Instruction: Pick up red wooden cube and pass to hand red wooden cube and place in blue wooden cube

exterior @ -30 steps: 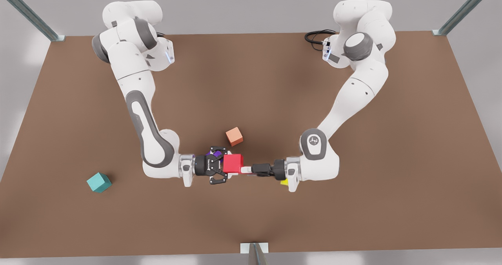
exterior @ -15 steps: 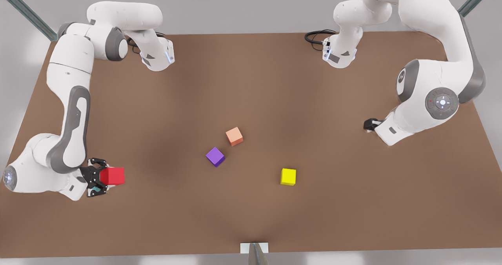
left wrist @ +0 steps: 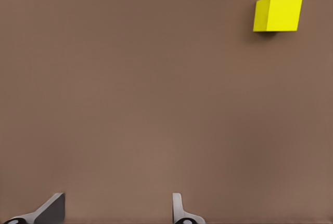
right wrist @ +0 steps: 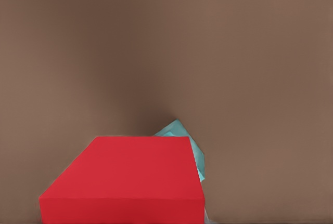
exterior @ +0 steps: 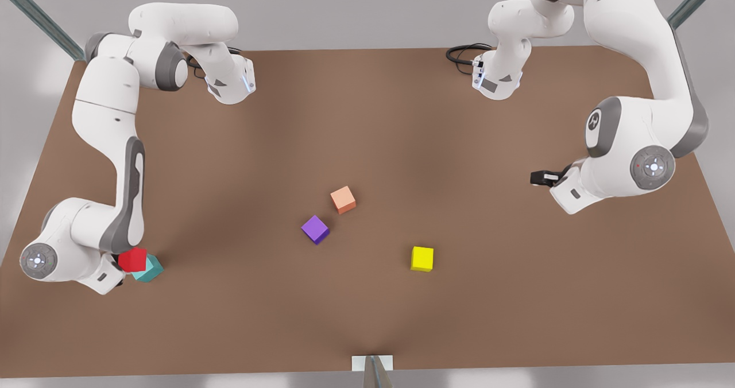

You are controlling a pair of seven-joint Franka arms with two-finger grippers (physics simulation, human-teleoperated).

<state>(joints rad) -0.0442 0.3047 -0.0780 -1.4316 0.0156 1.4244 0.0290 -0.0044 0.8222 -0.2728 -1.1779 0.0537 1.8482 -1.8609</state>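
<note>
Brown table (exterior: 367, 118) spans the front view, with two white arms mounted at its far edge.

Arm on the front view's left: this is the right arm, since the right wrist view has the red cube close up. It folds down to the table's near corner on that side. Right gripper (exterior: 122, 266) is mostly hidden under the wrist; fingers not visible in any view, so whether they are apart or clamped on the cube cannot be told.

Arm on the front view's right: left arm, raised and waiting at that side of the table, well apart from all the cubes. Left gripper (exterior: 542, 177) points toward the table's middle. In the left wrist view its two fingertips (left wrist: 51, 211) stand apart, with bare table between them and nothing held.

Red wooden cube (exterior: 132, 259) sits at the right wrist, overlapping the blue wooden cube (exterior: 150, 269), which rests on the table. In the right wrist view the red wooden cube (right wrist: 125, 180) covers most of the blue wooden cube (right wrist: 179, 130); whether it rests on it or hangs just above cannot be told.

Other cubes, mid-table: purple cube (exterior: 315, 229) just beside salmon cube (exterior: 343, 199), apart; yellow cube (exterior: 422, 259) toward the front view's right, also in the left wrist view (left wrist: 278, 13).

Black cable (exterior: 462, 54) lies by the left arm's base.
</note>
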